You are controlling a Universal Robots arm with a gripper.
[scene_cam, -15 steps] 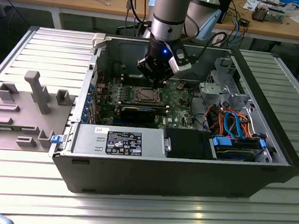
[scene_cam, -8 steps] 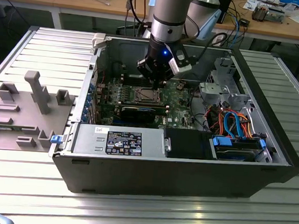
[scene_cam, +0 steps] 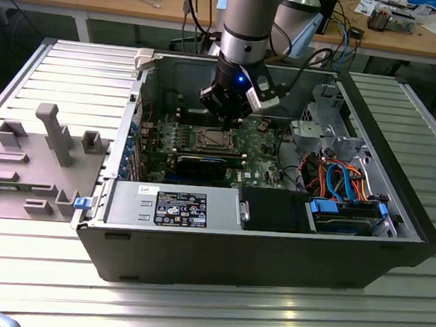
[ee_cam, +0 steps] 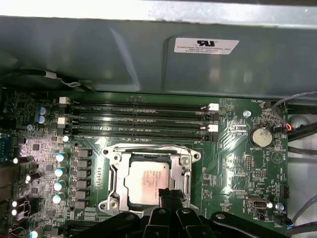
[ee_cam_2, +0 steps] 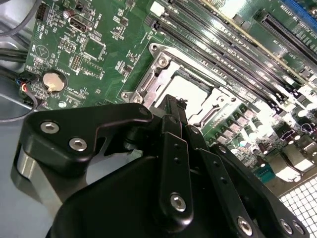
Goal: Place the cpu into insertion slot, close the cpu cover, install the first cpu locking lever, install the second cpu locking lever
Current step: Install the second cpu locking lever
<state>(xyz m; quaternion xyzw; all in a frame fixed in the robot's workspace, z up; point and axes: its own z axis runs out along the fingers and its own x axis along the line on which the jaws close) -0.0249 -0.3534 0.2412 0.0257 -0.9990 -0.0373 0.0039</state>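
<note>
Ribbed grey metal tabletop (scene_cam: 52, 69) carries an open computer case (scene_cam: 272, 249), with a wooden bench cluttered with cables behind it. Inside the case lies a green motherboard (ee_cam: 237, 163), and the arm stands over its middle, its gripper (scene_cam: 227, 121) hanging just above the insertion slot (scene_cam: 214, 139). In the first wrist view the cpu (ee_cam: 148, 181) sits flat inside the insertion slot (ee_cam: 115, 159), its silver-grey top facing up, so the first step looks done. The cpu cover (ee_cam: 184, 174) appears to lie down around the chip as a silvery frame, though whether it is fully seated cannot be judged. The locking levers cannot be made out with any certainty, so those two steps are best taken as still open. In both wrist views the black fingers (ee_cam_2: 173, 116) come to a narrow point just over the near edge of the socket, and they look drawn together with nothing held between them. Long black memory slots (ee_cam: 138, 119) run beside the socket, and a round coin battery (ee_cam: 260, 136) sits well apart from it.
</note>
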